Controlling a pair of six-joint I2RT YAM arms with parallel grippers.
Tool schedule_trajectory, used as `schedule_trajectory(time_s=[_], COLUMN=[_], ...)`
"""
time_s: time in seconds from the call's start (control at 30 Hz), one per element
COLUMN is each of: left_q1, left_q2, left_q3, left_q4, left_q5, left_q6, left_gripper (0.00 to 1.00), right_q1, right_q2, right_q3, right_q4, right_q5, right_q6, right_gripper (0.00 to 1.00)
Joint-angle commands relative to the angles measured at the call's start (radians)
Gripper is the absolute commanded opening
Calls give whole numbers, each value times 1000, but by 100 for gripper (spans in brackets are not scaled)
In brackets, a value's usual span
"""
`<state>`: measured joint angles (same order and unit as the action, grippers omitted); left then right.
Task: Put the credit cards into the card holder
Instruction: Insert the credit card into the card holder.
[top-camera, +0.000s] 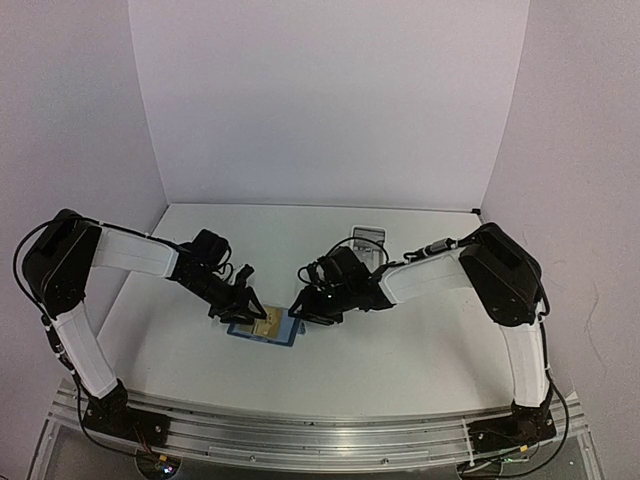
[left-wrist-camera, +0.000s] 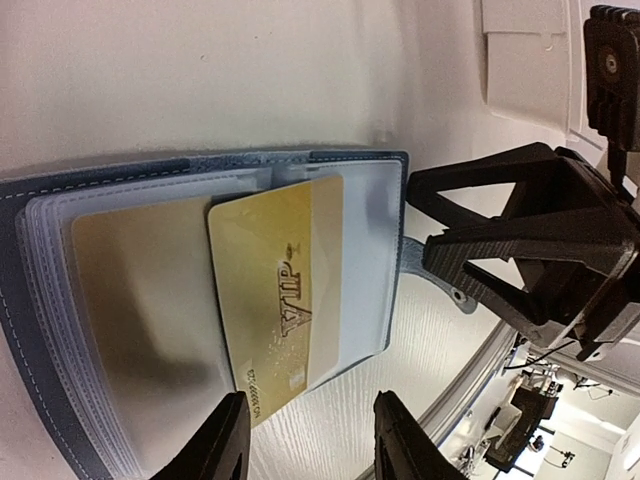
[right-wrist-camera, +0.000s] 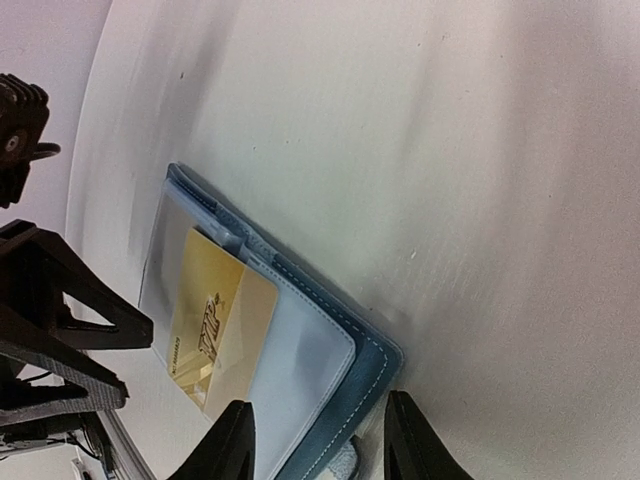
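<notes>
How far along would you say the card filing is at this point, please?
Done: the card holder lies open, and a second gold card seems already sleeved. In hand: the gold VIP card is only partly in, askew; the left gripper and right gripper both have jaws apart, gripping nothing. Left: seat that card; other cards aren't clearly visible.

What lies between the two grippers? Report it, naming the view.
The open blue card holder, a gold VIP card on its sleeves, lies between the left gripper and right gripper; the top view shows it.
</notes>
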<state>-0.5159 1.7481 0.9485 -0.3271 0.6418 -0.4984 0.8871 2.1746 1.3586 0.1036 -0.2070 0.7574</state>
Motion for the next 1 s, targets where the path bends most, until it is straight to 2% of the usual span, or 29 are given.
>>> schedule_trajectory(time_s=[0.0, 0.07, 0.27, 0.77, 0.87, 0.97], left_q1=[3, -8, -37, -73, -73, -73], left_q2=[28, 43, 75, 102, 83, 51], left_q3=[-16, -11, -19, -17, 47, 147], left_q4=[91, 125, 167, 315, 243, 95], left_q5=[-7, -7, 4, 67, 67, 38], left_q6=[-6, -5, -14, -29, 35, 137], left_gripper=[42, 42, 43, 43, 41, 41], right_q1=[4, 4, 4, 4, 4, 4], right_q2=[33, 44, 45, 40, 35, 21], right_q3=[53, 61, 57, 39, 21, 11], right_q4=[-43, -42, -32, 30, 30, 28], right_q5=[-40, -49, -69, -75, -50, -26], right_q6=[28, 39, 43, 53, 67, 66], right_gripper=[38, 34, 33, 34, 34, 34])
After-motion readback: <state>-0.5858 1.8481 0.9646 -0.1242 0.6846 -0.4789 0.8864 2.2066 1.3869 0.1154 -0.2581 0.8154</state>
